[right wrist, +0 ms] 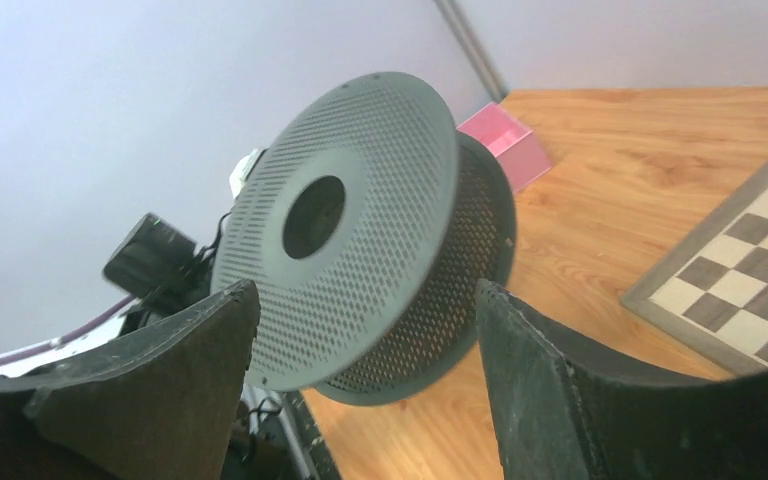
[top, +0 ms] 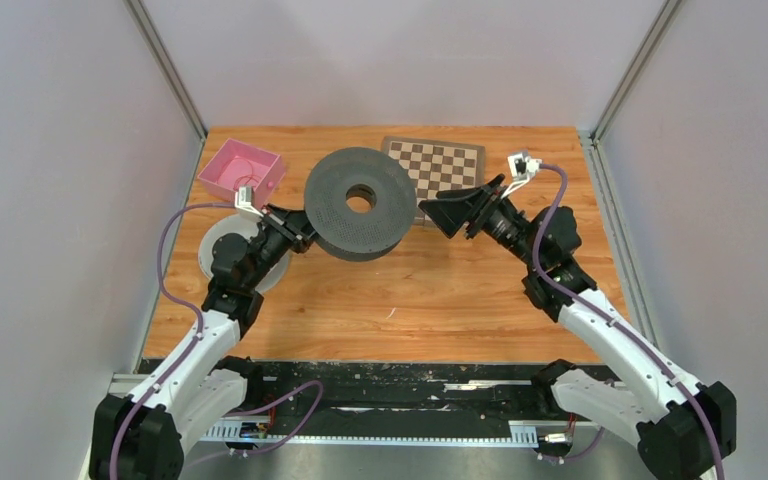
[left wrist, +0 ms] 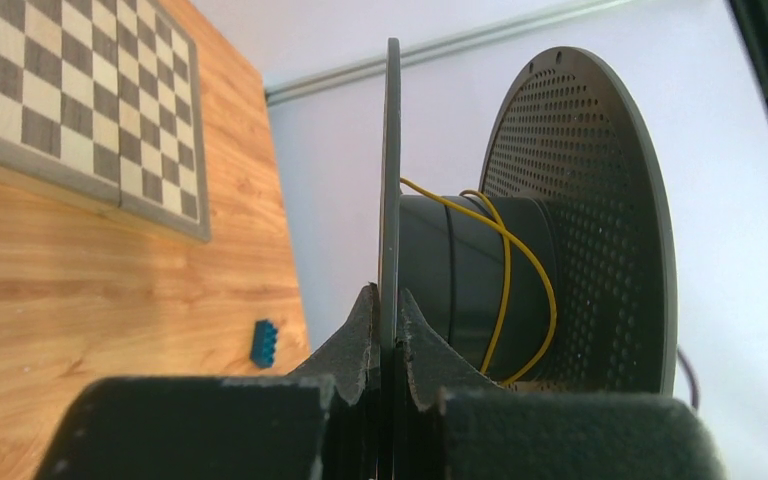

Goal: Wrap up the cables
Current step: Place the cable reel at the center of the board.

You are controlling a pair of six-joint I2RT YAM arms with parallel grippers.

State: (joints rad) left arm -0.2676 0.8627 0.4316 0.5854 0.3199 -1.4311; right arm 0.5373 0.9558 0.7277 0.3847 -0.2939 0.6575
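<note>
A pale yellow cable [left wrist: 507, 262] lies in loose turns round the hub of a dark grey perforated spool [top: 359, 203]. The spool is tilted up off the wooden table. My left gripper [left wrist: 388, 296] is shut on the thin edge of the spool's near flange [left wrist: 392, 150]; from above, the left gripper [top: 303, 236] is at the spool's left rim. My right gripper [top: 442, 211] stands open just right of the spool, touching nothing. In the right wrist view its fingers [right wrist: 210, 350] frame the spool [right wrist: 380, 170] from a distance. I cannot make out the orange-red cable for certain.
A pink box [top: 243, 170] sits at the back left. A checkered board [top: 442, 163] lies behind the right gripper. A white round disc [top: 219, 246] lies under the left arm. A small blue brick [left wrist: 265, 340] lies on the table. Grey walls stand on three sides.
</note>
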